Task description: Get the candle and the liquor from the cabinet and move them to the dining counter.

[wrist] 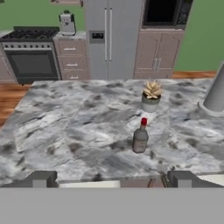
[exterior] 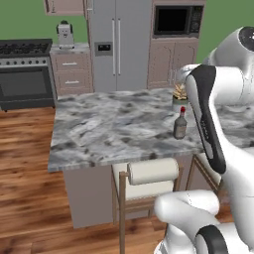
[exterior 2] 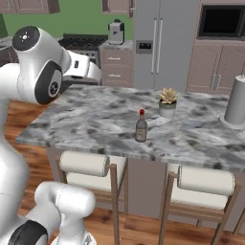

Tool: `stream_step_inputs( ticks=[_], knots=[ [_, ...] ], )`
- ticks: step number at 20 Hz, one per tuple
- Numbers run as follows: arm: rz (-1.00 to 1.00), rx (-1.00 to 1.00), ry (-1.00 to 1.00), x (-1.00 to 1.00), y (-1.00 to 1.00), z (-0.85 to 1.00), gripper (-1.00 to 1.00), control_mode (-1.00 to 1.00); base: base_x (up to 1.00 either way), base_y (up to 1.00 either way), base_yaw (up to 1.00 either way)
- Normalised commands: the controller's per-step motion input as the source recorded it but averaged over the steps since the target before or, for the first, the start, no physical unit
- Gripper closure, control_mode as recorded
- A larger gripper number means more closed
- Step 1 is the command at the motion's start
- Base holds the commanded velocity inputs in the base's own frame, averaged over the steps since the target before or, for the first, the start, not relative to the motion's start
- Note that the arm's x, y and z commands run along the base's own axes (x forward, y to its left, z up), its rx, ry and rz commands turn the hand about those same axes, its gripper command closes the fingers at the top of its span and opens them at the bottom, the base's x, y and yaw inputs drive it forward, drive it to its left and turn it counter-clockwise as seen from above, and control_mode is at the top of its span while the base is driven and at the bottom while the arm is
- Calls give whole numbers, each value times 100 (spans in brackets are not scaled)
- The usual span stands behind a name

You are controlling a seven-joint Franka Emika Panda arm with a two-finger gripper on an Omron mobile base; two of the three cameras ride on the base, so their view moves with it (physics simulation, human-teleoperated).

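Observation:
The liquor (wrist: 140, 136), a small grey-brown bottle with a red cap, stands upright on the dining counter (wrist: 74, 127) near its front edge. The bottle (exterior: 180, 124) (exterior 2: 141, 127) also shows in both base views, on the marbled top (exterior: 109, 129) (exterior 2: 95, 115). My gripper (wrist: 111, 180) hangs open in front of the counter's near edge, well short of the bottle, with nothing between its fingers. The candle is out of view. A strip of a mauve-brown wall cabinet (exterior: 64, 6) shows at the top edge, far across the room.
A potted succulent (wrist: 151, 95) stands just behind the bottle. A tall grey cylinder roll (exterior 2: 235, 100) is at the counter's right end. Cushioned stools (exterior 2: 91, 165) (exterior 2: 206, 179) sit under the near edge. Beyond are the fridge (exterior: 119, 44), stove (exterior: 25, 74) and microwave (wrist: 164, 12).

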Motion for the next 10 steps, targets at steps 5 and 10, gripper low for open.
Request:
stream_step_inputs(
  ticks=[5, 10],
  knots=[
    [0, -2, 5, -62, 6, -6, -100, -100, 0, 0, 0],
    [0, 0, 2, -61, 1, -5, -100, -100, 0, 0, 0]
  ],
)
